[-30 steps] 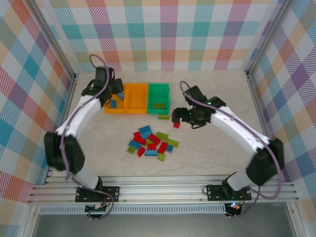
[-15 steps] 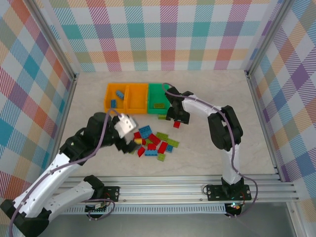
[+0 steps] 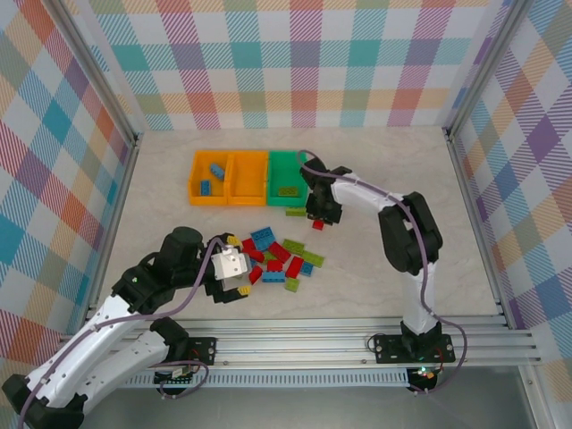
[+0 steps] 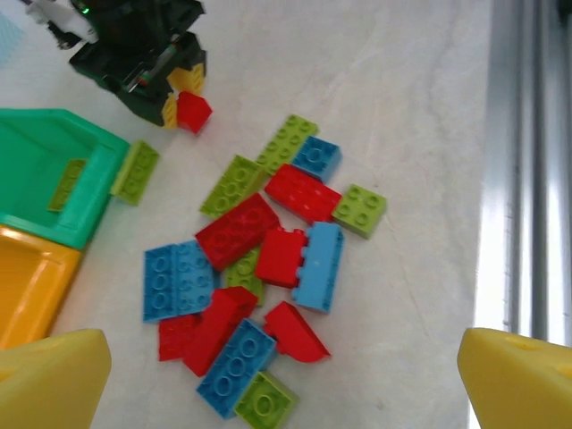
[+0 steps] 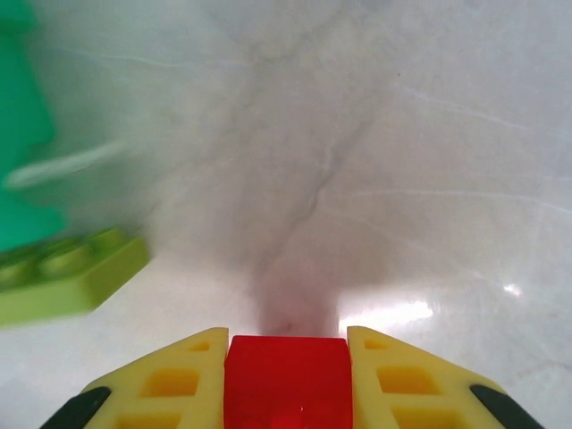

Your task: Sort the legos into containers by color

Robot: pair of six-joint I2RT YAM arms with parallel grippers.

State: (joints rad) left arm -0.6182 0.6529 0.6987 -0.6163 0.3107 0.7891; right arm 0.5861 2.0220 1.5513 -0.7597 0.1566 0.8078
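A pile of blue, red and lime legos point(image 3: 277, 259) lies mid-table. My left gripper point(image 3: 239, 264) hovers at its left edge, open and holding nothing; in the left wrist view its yellow fingertips point(image 4: 49, 375) stand far apart over the pile point(image 4: 259, 268). My right gripper point(image 3: 320, 217) is shut on a small red lego point(image 3: 319, 225) just right of a lime lego point(image 3: 296, 212), in front of the green container point(image 3: 288, 161). The right wrist view shows that red lego point(image 5: 286, 380) clamped between yellow fingers point(image 5: 179, 380). Two orange containers point(image 3: 195, 174) stand left of the green one.
Two blue bricks point(image 3: 217, 170) lie in the left orange bin and a lime brick point(image 3: 288, 190) in the green bin. Another lime brick point(image 5: 63, 273) lies by the green bin point(image 5: 22, 134). Checked walls enclose the table, with a metal rail point(image 3: 295, 344) at the near edge.
My left arm swung back from the orange bin to the pile and its gripper opened wide. My right gripper came down and shut on the red lego.
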